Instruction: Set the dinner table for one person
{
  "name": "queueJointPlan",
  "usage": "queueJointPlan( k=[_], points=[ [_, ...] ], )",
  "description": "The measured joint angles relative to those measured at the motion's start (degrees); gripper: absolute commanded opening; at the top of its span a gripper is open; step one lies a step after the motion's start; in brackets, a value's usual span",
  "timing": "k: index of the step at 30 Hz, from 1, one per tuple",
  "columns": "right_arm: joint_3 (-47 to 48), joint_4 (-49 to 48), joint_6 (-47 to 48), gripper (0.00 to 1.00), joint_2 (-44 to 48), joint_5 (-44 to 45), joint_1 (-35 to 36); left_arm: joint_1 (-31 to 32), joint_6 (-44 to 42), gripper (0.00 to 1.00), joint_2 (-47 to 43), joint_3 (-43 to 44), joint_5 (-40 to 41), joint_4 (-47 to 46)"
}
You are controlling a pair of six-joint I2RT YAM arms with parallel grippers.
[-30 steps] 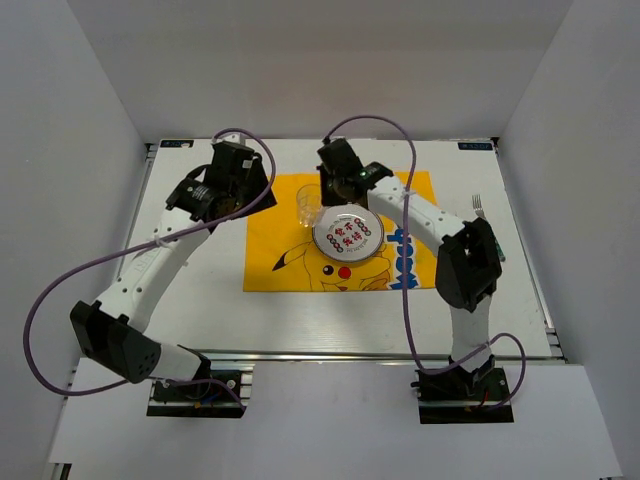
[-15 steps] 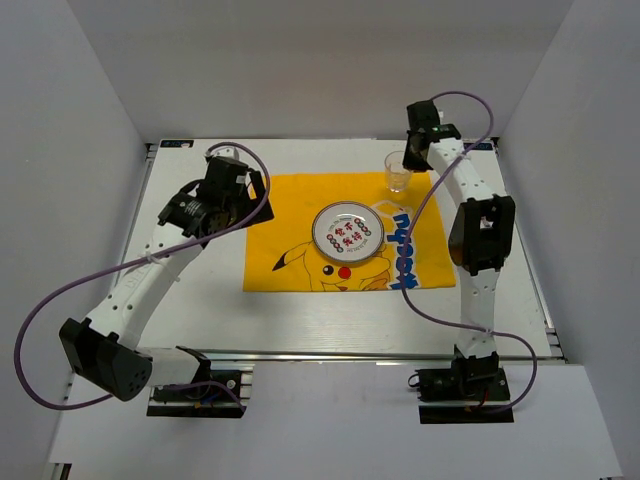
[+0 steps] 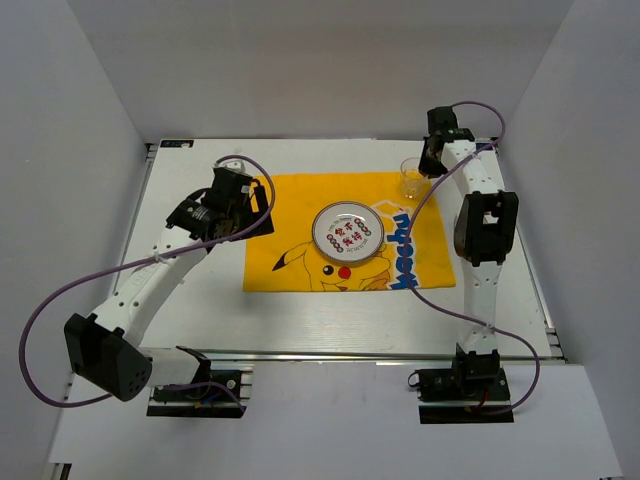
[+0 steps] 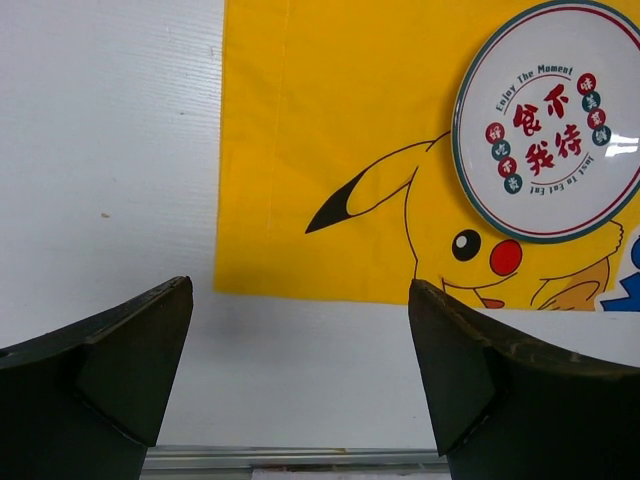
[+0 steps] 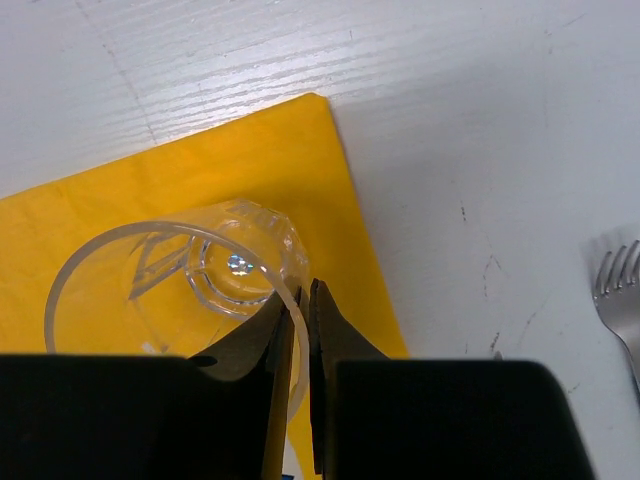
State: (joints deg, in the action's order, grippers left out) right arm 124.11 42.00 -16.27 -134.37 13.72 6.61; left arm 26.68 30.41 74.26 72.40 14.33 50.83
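Right gripper [image 5: 303, 295] pinches the glass [image 5: 170, 265] rim; glass upright at the cloth's [image 5: 150, 190] far right corner, cloth beneath.

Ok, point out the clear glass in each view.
Top external: glass at far right, at the yellow cloth's far right corner.
Left wrist: not in it.
Right wrist: lower left, rim pinched by the right tool.
Shared landmark: the yellow cloth, in all three views.
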Motion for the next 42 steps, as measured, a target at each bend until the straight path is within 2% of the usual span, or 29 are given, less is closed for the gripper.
queueJointPlan(
  k=[3, 4, 5, 6, 9, 15, 18, 21, 26, 30, 33, 37, 40, 41, 42],
  points=[
    [1.42, -0.11, 0.02, 0.00, -1.92, -1.09, -0.61, 0.00, -0.46, 0.98, 0.00, -0.17, -0.17, -0.35],
    [1.75, -0.26, 0.07, 0.09, -2.12, -1.55, -0.74, 0.00, -0.55, 0.98, -0.02, -0.37, -0.20, -0.44],
    [1.90, -0.39, 0.13, 0.34, -2.14, -1.73, -0.85, 0.00, -0.68, 0.98, -0.04, -0.70, -0.22, -0.52],
    [2.16, -0.39, 0.24, 0.63, -2.14, -2.05, -0.98, 0.00, -0.76, 0.98, -0.07, -0.96, -0.24, -0.52],
    [2.78, -0.96, 0.15, 0.89, -2.14, -2.29, -1.14, 0.00, -0.96, 0.98, -0.11, -1.95, -0.26, -0.72],
    [2.82, -1.42, 0.13, 0.89, -1.57, -2.97, -1.46, 0.00, -1.11, 0.98, -0.13, -2.34, -0.02, -0.68],
    [-0.79, -2.10, -0.09, 0.89, 2.86, -5.70, -2.45, 0.00, -1.92, 0.98, -0.11, -2.27, 0.46, 0.00],
    [-12.22, -3.96, 0.07, 0.89, 13.75, -8.81, -4.61, 0.00, -3.61, 0.98, -0.11, -2.34, 0.92, 1.09],
    [-41.83, -10.38, -0.09, 0.89, 38.21, -7.02, -10.58, 0.00, -5.84, 0.98, -1.42, -6.43, 0.92, 0.15],
    [-59.06, -13.99, 0.33, 0.89, 47.50, -3.50, -12.92, 0.00, -6.43, 0.98, -3.69, -10.67, -0.50, -0.70],
    [-68.30, -15.61, 1.57, 0.89, 49.16, -2.93, -13.81, 0.00, -6.45, 0.98, -5.84, -14.49, -2.47, -3.08],
    [-71.63, -16.74, 3.04, 0.86, 48.72, -3.98, -14.69, 0.20, -6.45, 0.98, -7.37, -19.65, -4.94, -4.94],
    [-70.66, -19.41, 4.15, 0.78, 46.80, -5.05, -15.30, 0.46, -6.91, 0.98, -7.63, -20.52, -7.45, -5.88],
    [-70.25, -19.96, 4.44, 0.70, 45.66, -5.18, -15.52, 0.46, -7.06, 0.98, -8.15, -21.03, -8.07, -7.13],
    [-69.72, -20.50, 4.90, 0.69, 44.19, -5.44, -15.72, 0.48, -7.13, 0.98, -8.57, -21.35, -8.72, -7.72]
  ],
)
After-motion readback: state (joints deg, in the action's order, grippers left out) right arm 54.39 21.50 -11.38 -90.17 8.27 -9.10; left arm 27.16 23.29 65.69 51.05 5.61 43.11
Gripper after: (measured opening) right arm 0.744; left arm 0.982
